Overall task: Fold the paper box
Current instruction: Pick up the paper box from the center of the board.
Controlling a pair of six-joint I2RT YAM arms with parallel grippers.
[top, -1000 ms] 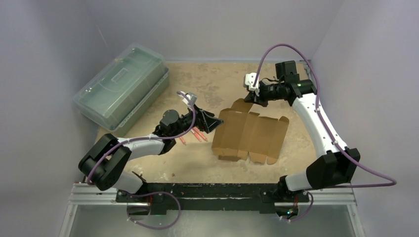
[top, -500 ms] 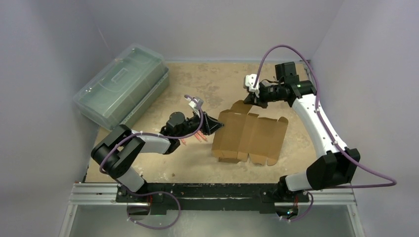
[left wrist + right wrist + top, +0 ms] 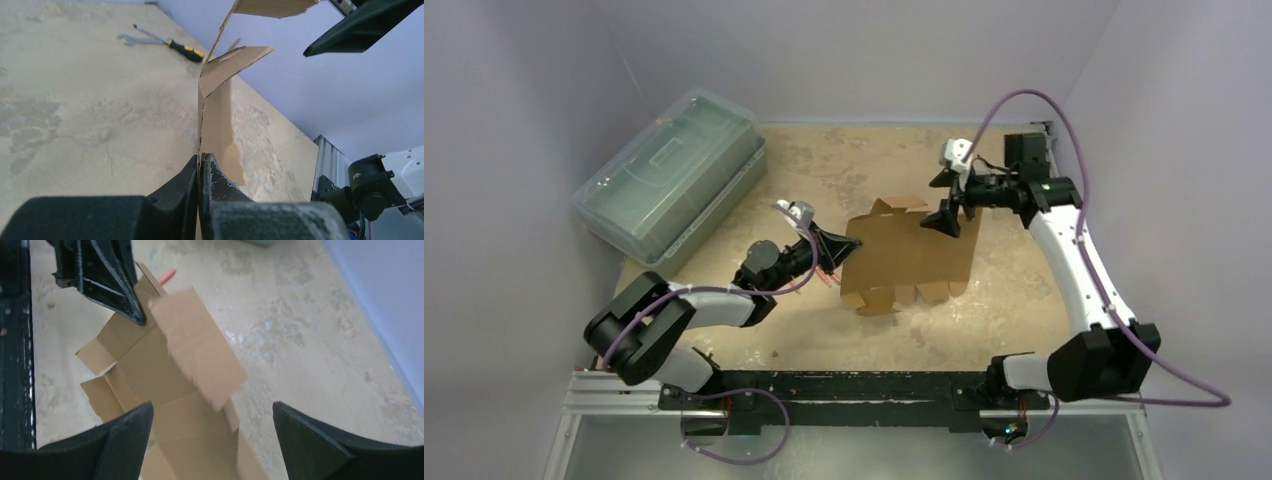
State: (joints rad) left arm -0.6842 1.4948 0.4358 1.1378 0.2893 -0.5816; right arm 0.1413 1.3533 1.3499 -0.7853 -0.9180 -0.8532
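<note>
The paper box (image 3: pixel 909 255) is a flat brown cardboard cut-out with flaps, in the middle of the table. Its left edge is raised, and my left gripper (image 3: pixel 834 247) is shut on that edge. In the left wrist view the left gripper (image 3: pixel 200 161) pinches the thin cardboard sheet (image 3: pixel 216 120), which stands edge-on above it. My right gripper (image 3: pixel 950 214) hovers open over the box's far right part. Seen from the right wrist, the right gripper (image 3: pixel 212 415) has its fingers spread wide above the box (image 3: pixel 165 375), with a loose flap (image 3: pixel 200 347) between them, untouched.
A translucent green plastic case (image 3: pixel 669 175) stands at the back left. Red-handled tools (image 3: pixel 826 277) lie just under the left gripper. A screwdriver (image 3: pixel 186 50) and a wrench (image 3: pixel 131 38) lie on the sandy tabletop. Purple-grey walls close in on three sides.
My left gripper has shut on the box's left edge. My right gripper has let go of the far flap and opened. The box has shifted left.
</note>
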